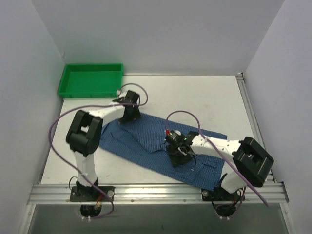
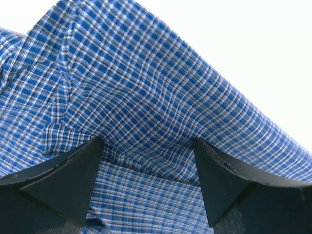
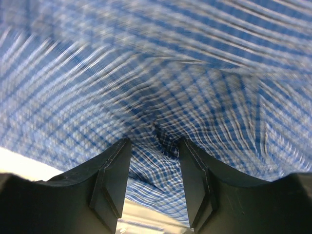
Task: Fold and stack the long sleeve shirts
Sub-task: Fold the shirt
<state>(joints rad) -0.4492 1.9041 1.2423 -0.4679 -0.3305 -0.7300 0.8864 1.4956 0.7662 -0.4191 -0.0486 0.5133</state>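
Note:
The blue fine-checked long sleeve shirt (image 1: 146, 141) lies spread slantwise across the table, from the left middle to the near right. My left gripper (image 1: 128, 115) is at the shirt's far left edge. In the left wrist view its jaws stand wide apart, pressed onto the cloth (image 2: 146, 97), which bulges up between the fingertips (image 2: 92, 151). My right gripper (image 1: 178, 157) is over the middle of the shirt. In the right wrist view its jaws stand partly apart with a fold of blurred cloth (image 3: 161, 146) between the fingers (image 3: 117, 170).
A green plastic tray (image 1: 90, 80) stands at the back left corner. White walls close in the left, back and right. An aluminium rail (image 1: 156, 192) runs along the near edge. Bare table (image 1: 195, 97) lies behind the shirt.

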